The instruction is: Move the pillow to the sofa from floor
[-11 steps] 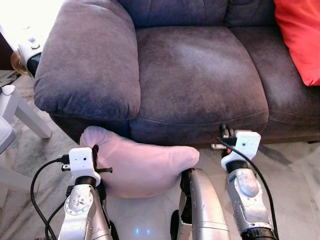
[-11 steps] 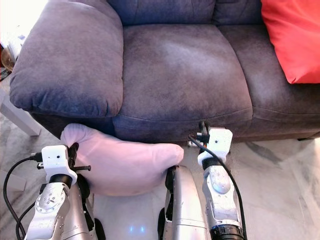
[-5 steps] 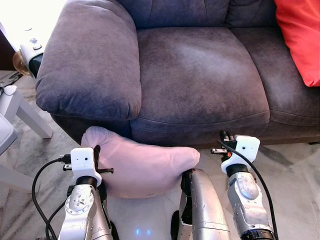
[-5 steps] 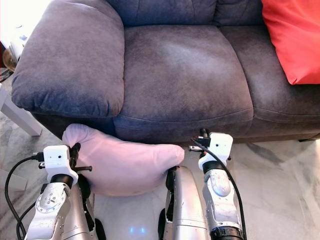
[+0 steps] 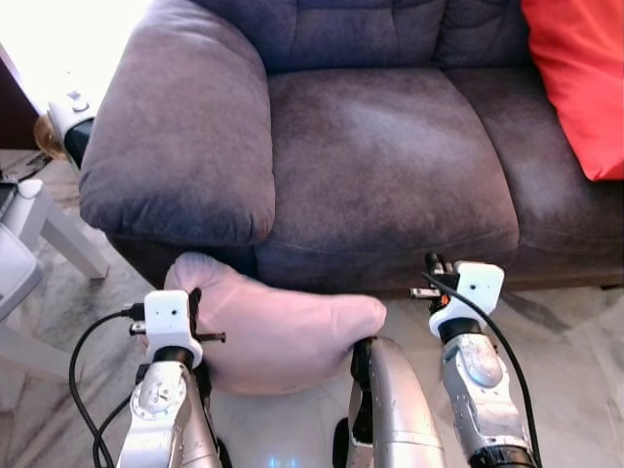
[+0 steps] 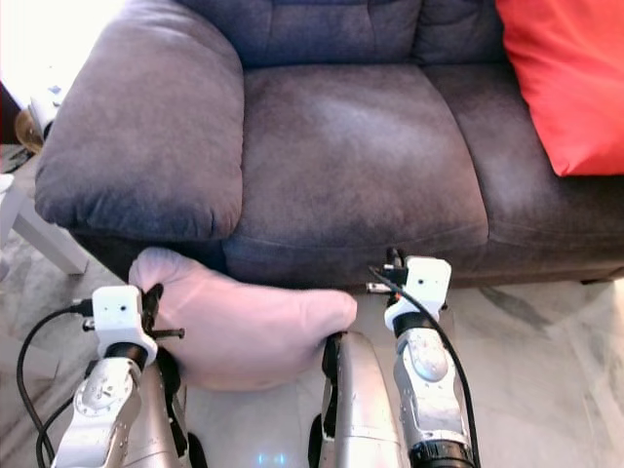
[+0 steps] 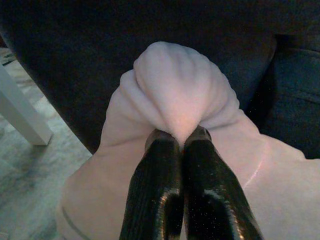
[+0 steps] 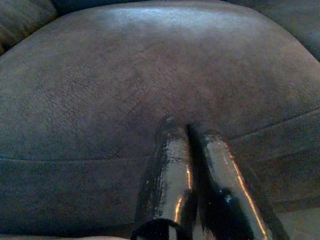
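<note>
pillow: soft pale-pink fabric pillow point(image 5: 278, 327), low in front of the dark grey suede sofa point(image 5: 380, 166), under the overhang of its padded armrest point(image 5: 180, 136). Off the seat; whether it rests on the floor or hangs clear, can't tell.
left gripper: left gripper point(image 7: 178, 137) has its two black fingers pinched on a bunched fold at the pillow's end nearest the armrest. Fabric puckers out past the tips, so the grip is on a gathered corner, not the body; probably chosen because the bulk is too fat to span.
right gripper: right gripper point(image 8: 187, 131) empty, fingers pressed together, held in front of the seat cushion's front edge, apart from the pillow. Pointing at the sofa, likely just kept out of the way.
target: seat cushion point(image 6: 361, 156) bare; orange-red pillow point(image 5: 580, 83) sits further along to the right.
floor: pale marbled tile point(image 5: 575, 341); white furniture leg point(image 5: 63, 234) off to the left.
step: pillow gripped, lift to seat not yet done.
risk: one-corner hold means the pillow will dangle; may snag under the armrest on the way up.
</note>
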`<state>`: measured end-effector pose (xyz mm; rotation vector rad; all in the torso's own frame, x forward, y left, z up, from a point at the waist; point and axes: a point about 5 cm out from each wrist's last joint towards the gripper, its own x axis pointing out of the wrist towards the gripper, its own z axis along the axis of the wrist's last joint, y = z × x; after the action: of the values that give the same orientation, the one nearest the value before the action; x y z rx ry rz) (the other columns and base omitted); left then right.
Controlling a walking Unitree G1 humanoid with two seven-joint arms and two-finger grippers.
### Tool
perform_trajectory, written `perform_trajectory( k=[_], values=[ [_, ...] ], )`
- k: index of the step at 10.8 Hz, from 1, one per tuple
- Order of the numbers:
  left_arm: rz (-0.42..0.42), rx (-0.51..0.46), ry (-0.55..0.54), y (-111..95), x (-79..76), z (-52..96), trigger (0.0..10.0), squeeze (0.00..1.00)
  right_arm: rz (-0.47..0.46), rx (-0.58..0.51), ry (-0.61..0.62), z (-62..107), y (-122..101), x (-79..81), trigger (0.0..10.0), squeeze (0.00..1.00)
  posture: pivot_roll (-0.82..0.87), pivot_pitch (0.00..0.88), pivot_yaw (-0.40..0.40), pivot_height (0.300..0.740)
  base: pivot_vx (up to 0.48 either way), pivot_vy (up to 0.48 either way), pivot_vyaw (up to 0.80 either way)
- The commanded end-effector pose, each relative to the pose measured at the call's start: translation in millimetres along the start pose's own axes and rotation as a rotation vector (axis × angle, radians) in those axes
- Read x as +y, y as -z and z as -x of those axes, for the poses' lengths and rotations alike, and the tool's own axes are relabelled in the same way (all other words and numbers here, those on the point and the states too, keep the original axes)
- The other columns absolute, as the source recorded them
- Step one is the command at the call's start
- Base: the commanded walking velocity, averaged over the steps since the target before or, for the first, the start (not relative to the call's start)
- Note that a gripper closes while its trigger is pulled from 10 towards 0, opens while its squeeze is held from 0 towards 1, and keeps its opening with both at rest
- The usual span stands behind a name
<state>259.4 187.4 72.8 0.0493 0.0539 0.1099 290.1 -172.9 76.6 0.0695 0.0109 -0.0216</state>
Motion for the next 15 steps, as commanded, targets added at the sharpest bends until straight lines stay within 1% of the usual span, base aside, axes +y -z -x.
perform_trajectory(
  k=[1,3,5,6,11,13,15],
  values=[
    [0.01,-0.17,-0.02,-34.2,4.4,-6.6,10.0,0.0,0.002,0.003,0.004,1.1,0.6,-2.1,10.0,0.0,0.09,0.11,-0.075,0.537,0.0,0.0,0.0],
    [0.014,-0.172,-0.016,-34.7,3.6,-7.0,10.0,0.0,0.011,0.0,0.001,0.5,0.5,-1.6,10.0,0.0,0.09,0.107,-0.076,0.553,0.0,0.0,0.0],
    [0.014,-0.174,-0.015,-35.0,3.4,-7.0,10.0,0.0,0.008,-0.001,0.0,0.3,0.3,-1.1,10.0,0.0,0.1,0.105,-0.076,0.603,0.0,0.0,0.0],
    [0.014,-0.175,-0.014,-35.2,3.3,-7.1,10.0,0.0,0.005,0.002,0.001,0.3,0.6,-0.9,10.0,0.0,0.1,0.104,-0.076,0.617,0.0,0.0,0.0],
    [0.017,-0.187,-0.002,-39.4,1.4,-9.0,10.0,0.0,0.004,-0.014,-0.016,-1.4,-1.4,1.3,10.0,0.0,0.1,0.101,-0.076,0.617,0.0,0.0,0.0],
    [0.021,-0.193,-0.001,-40.1,1.2,-9.1,10.0,0.0,0.001,-0.013,-0.02,-1.1,-0.6,3.5,10.0,0.0,0.1,0.098,-0.077,0.634,0.0,0.0,0.0],
    [0.006,-0.203,0.019,-40.8,-2.0,-6.5,10.0,0.0,0.001,-0.018,-0.019,-1.0,-1.1,3.8,10.0,0.0,0.1,0.096,-0.079,0.634,0.0,0.0,0.0]
  ],
)
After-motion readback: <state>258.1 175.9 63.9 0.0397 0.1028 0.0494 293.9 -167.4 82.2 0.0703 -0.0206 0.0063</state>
